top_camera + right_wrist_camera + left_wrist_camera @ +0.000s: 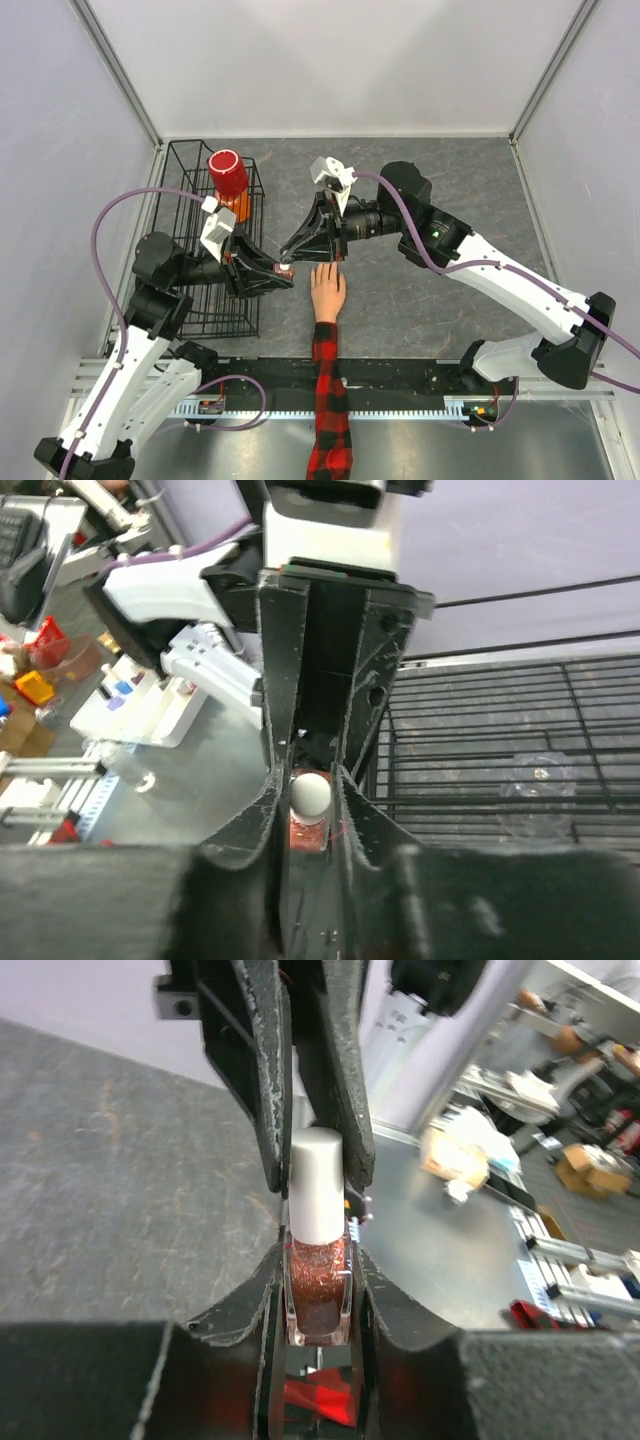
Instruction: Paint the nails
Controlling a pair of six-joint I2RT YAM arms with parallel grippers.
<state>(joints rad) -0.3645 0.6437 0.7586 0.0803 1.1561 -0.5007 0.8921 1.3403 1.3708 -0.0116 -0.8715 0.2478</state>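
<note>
My left claw [318,1300] grips the glitter nail polish bottle [318,1305]; my right claw [308,800] is pinched on its white cap [316,1195]. The nails [328,267] of the mannequin hand [328,292] lie on the bench [430,300], well below the bottle

Over on the left of the grey speckled bench [440,170] sits a black wire basket [215,318], and there's a red cup [228,172] upside down at its far end, capping something orange [237,207]. Through the wires, a clear plastic cup [538,785] shows inside the basket as well. White walls [330,60] box it in, and a slotted metal rail [400,408] runs along the near edge.
</note>
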